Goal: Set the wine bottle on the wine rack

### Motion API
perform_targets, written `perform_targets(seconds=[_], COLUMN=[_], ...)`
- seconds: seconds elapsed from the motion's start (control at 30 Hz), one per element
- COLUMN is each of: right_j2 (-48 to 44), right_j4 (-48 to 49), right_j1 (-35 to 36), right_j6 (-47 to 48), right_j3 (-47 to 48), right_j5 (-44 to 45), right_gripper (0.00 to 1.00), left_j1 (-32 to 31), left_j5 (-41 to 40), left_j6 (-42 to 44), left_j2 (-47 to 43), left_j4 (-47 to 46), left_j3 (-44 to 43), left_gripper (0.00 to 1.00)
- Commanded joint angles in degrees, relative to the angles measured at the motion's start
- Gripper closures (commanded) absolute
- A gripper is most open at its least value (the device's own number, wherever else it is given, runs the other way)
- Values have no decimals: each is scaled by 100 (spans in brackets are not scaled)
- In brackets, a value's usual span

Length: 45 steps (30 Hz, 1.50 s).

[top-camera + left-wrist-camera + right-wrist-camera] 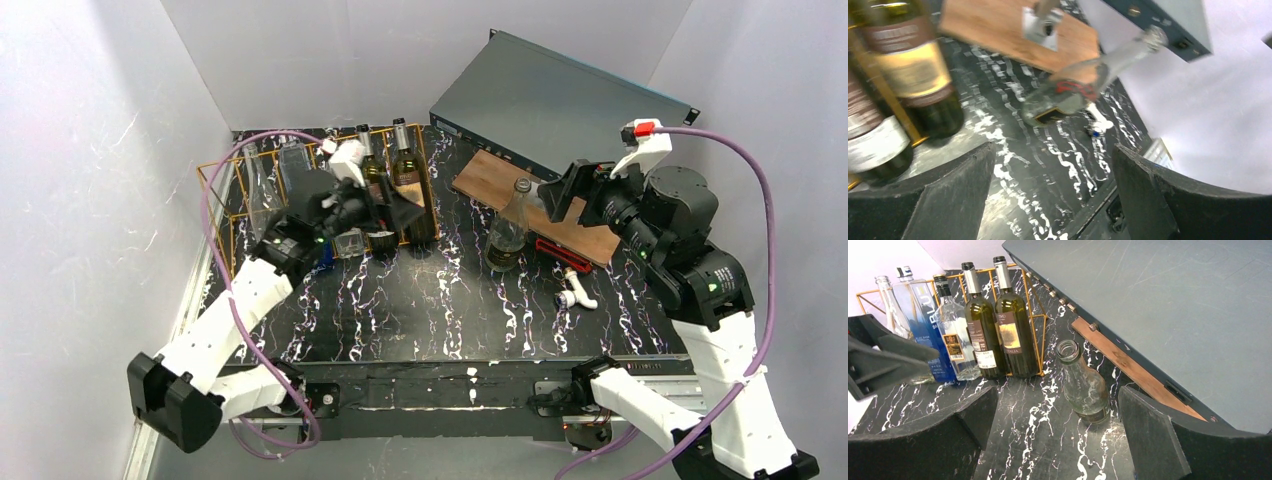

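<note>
The wine rack [228, 205] sits at 10 o'clock on the marble-pattern table [400, 310], and its bays look nearly full. A dark wine bottle [406, 175] stands upright in the bay at the rack's 3 o'clock end. A second dark bottle [372, 172] is in the next bay, with a gold wire between them. Toward 9 o'clock come a clear labelled bottle [955, 335], a blue-tinted bottle [915, 310] and a slim clear bottle [889, 310].

The left gripper [1053, 150] hovers just on the 6 o'clock side of the two dark bottles, jaws spread wide with nothing between them. Whether this arm's placing is done I cannot tell, nor which bottle is the task's one for it.

The right gripper [1057, 392] hangs at 2 o'clock, jaws also spread and empty. It faces a clear uncapped bottle [508, 235] standing outside the rack, by the near edge of a wooden board [485, 178]. That one belongs in the rack too; it remains to be done.

Behind the board leans a grey-blue metal case [560, 95]. A white pipe fitting [577, 290] and a small red object [553, 247] lie at 4 o'clock, off the path to the rack
</note>
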State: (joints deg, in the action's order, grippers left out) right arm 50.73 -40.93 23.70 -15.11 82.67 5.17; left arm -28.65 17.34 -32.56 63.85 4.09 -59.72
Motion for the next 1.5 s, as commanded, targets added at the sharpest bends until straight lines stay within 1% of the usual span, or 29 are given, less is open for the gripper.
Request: perform_targets(seconds=[0.0,0.07,0.13,0.27,0.4,0.5,0.7,0.9,1.33,1.47], right_j2=[-129,-178,-212,-253,-273,-313,-403,-469,-492,-485], right_j4=[201,169,151,116,41,-33,-127,-181,-249,-245], right_j1=[-6,-11,-13,-9,-7,-7,-10,-8,-7,-6], right_j6=[7,8,8,22,39,73,79,110,193,201], right_j3=[34,15,19,75,208,291,289,267,264,251], right_j5=[50,76,101,158,183,249,290,372,459,463], right_gripper=[0,0,0,0,0,0,0,0,0,0], left_j1=[-1273,-1690,-1901,-2235,-2507,-2600,-2683,-2681,-2681,-2681], left_j5=[-854,-1101,-1166,-1390,-1814,-1878,-1961,-1735,-2396,-2326], left_j6=[1101,1488,1640,1973,2261,2234,2325,2246,2209,2211], left_j2=[8,105,281,856,1280,1660,2335,2864,3457,3655], left_j4=[-1260,-1690,-2006,-2260,-2899,-3223,-3497,-3606,-3583,-3580], left_j3=[3,109,136,-57,-2,-137,-494,-888,-1493,-1680], left_gripper=[13,13,13,14,14,14,14,15,17,19])
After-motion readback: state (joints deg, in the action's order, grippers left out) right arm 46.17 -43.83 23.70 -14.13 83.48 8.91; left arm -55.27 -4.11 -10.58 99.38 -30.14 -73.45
